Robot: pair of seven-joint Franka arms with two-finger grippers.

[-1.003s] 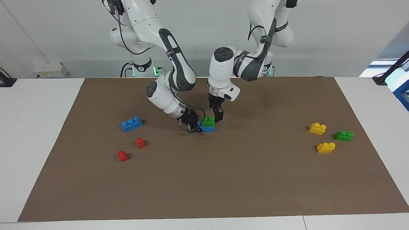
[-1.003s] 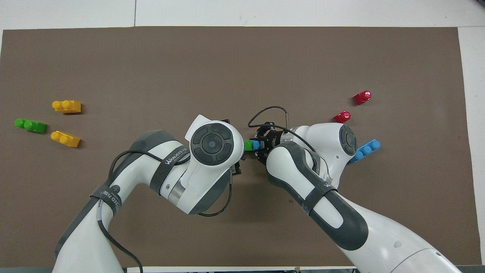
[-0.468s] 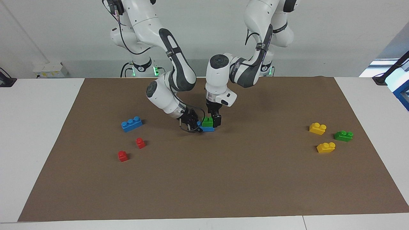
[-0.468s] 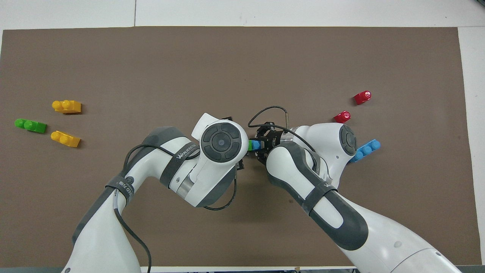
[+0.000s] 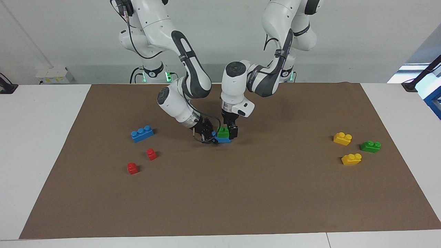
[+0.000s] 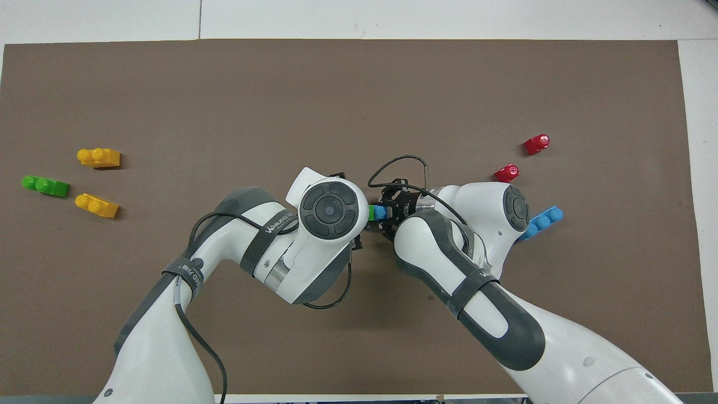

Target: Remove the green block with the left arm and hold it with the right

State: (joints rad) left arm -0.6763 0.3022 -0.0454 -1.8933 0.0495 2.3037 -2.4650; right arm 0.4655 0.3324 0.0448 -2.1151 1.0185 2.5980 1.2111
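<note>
Centre of frame: green block stacked on a blue brick. Right gripper clamps the blue brick; left gripper, jaws spread, straddles the green block.

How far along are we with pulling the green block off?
Done: right gripper is shut on the blue brick, pinning it to the mat. In hand: open left gripper is down around the green block, not yet closed. Left: grip it and pull it off; it's still seated on the blue brick.
</note>
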